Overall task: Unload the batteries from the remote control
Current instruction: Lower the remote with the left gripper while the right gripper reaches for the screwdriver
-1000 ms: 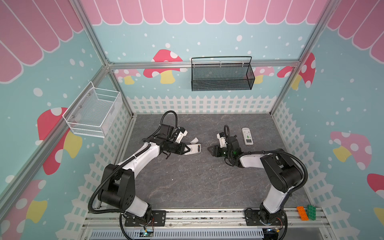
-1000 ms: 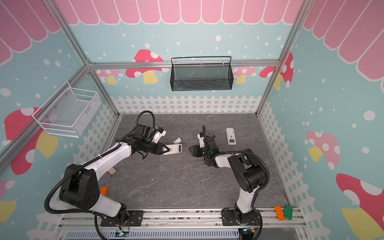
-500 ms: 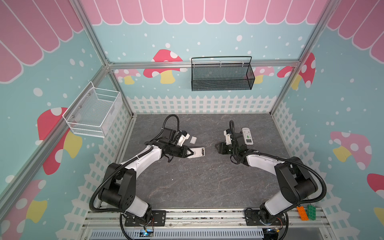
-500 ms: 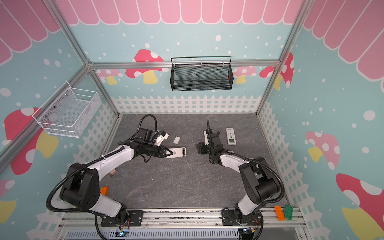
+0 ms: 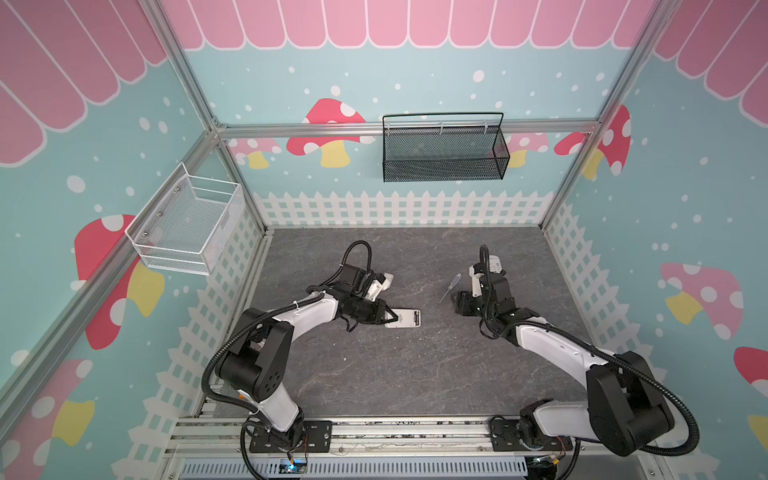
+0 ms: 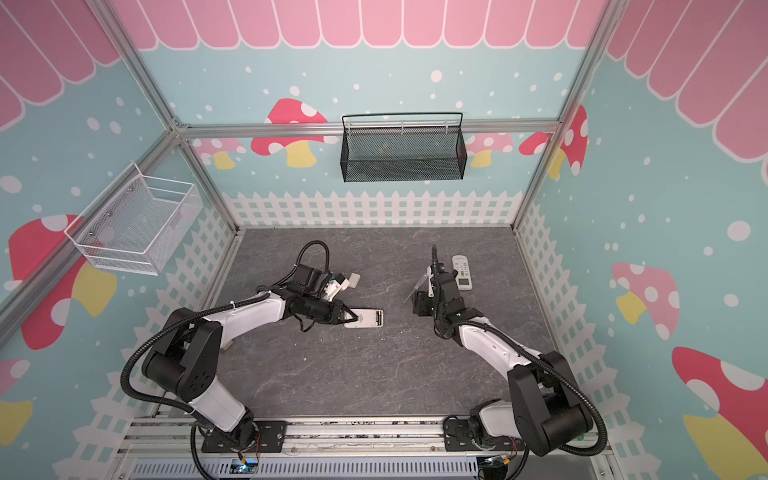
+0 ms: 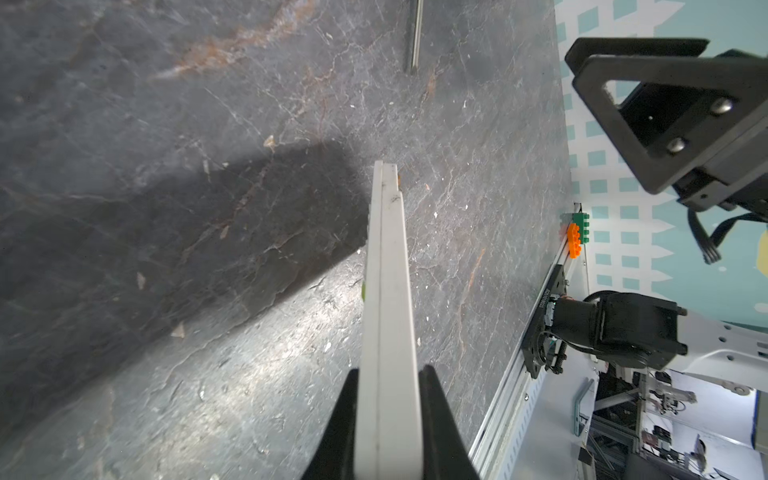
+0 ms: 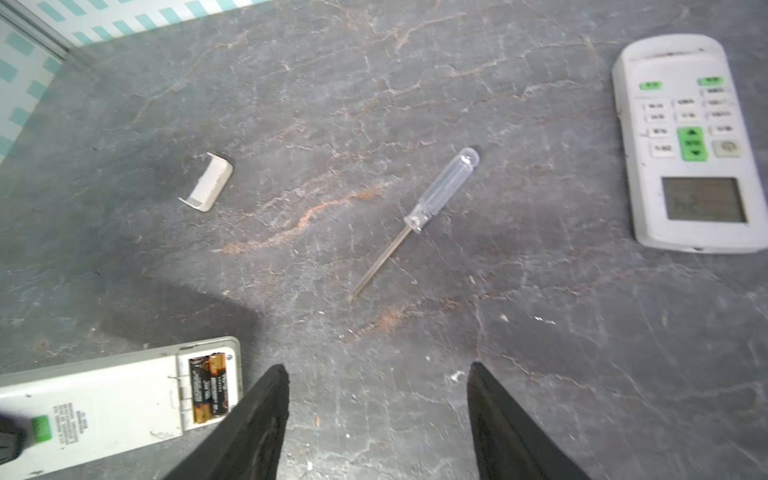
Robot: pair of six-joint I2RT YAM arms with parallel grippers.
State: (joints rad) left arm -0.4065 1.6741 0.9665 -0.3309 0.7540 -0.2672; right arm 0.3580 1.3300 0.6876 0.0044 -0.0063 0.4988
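Observation:
My left gripper (image 5: 388, 318) is shut on one end of the white remote control (image 5: 404, 319), which is held back up above the grey table. From the left wrist view I see the remote control (image 7: 388, 270) edge-on between the black fingers (image 7: 436, 415). Its compartment is open, and two dark batteries (image 8: 209, 386) with coppery ends sit inside, also visible in a top view as the batteries (image 6: 378, 318). My right gripper (image 8: 378, 370) stands open and empty over bare table, beside the remote's open end (image 8: 208, 353) and apart from it.
A clear-handled screwdriver (image 8: 440, 195) lies loose on the table beyond my right gripper. The small white battery cover (image 8: 210, 180) lies further left. A second white remote (image 8: 690, 145) lies face up at the back right. A black basket (image 5: 444, 153) and a white basket (image 5: 187, 224) hang on the walls.
My right gripper has opened wider and drawn back to the right, away from the remote; the screwdriver now lies free on the table. The left gripper brought the remote nearer the front.

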